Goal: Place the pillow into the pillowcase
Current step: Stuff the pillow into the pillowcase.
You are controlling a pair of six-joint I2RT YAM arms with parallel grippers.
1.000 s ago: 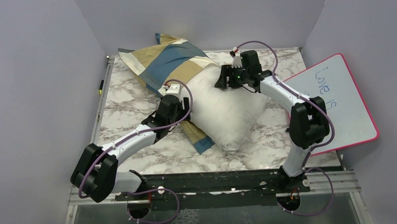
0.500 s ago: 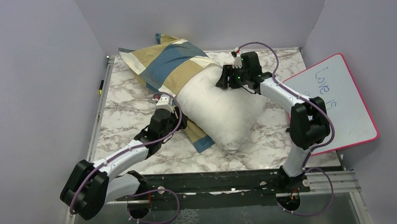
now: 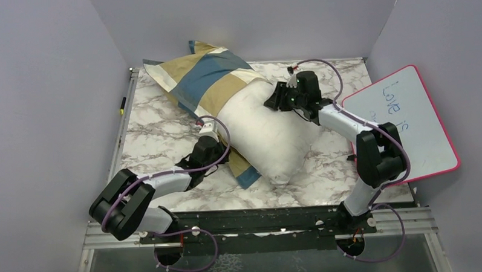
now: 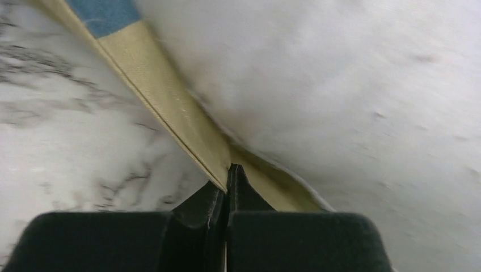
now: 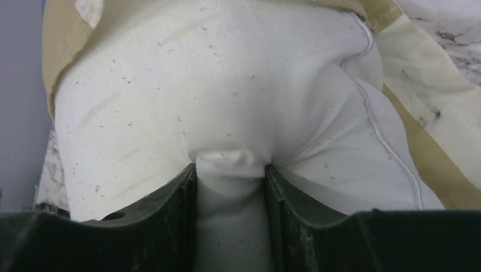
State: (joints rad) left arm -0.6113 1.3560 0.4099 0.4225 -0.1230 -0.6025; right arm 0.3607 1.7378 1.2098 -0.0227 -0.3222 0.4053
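The pillow lies on the marble counter, its far end inside the pillowcase. The left gripper meets the pillowcase's near edge. The right gripper presses the pillow's far side.

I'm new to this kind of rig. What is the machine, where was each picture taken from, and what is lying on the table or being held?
The machine is two robot arms, a left arm and a right arm, bolted at the near edge of a marble table. The wide picture comes from a fixed camera above and behind them. The two close-ups come from a camera on each wrist, looking out past that arm's own fingers.

On the table lies a plump off-white pillow, its far end inside a blue, tan and cream pillowcase. A pink-rimmed whiteboard sits at the right.

The left end effector is shut on the pillowcase's tan edge, right beside the pillow. The right end effector pinches a fold of the pillow between its fingers.
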